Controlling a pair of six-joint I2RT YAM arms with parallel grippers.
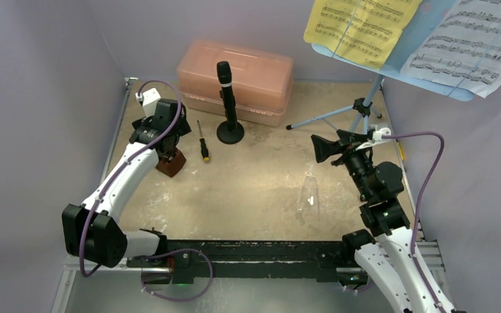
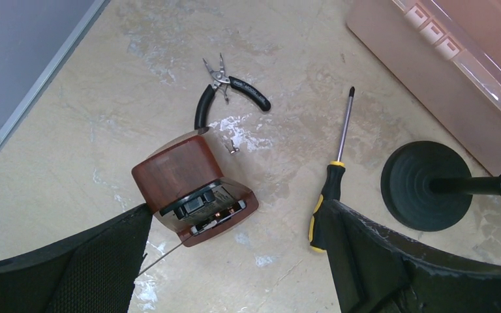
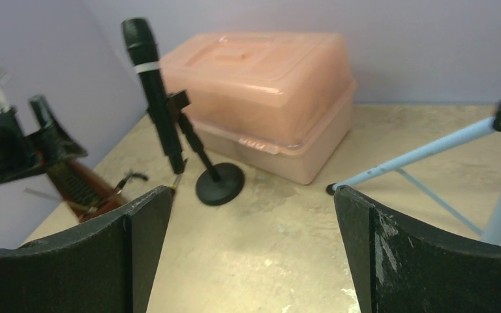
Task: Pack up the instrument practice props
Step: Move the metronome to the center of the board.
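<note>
Left hand point(image 2: 238, 208) is held wide above the wooden metronome point(image 2: 176, 173); right hand point(image 3: 253, 195) is held wide near the music stand point(image 3: 417, 153)

No word, brand or number reads clearly anywhere. The yellow sheet-music page point(image 1: 360, 26) and the white sheet-music page point(image 1: 471, 44) on the music stand point(image 1: 430, 16) show printed staves of notes, and that's all. Any title or heading on them is too small to read.
</note>
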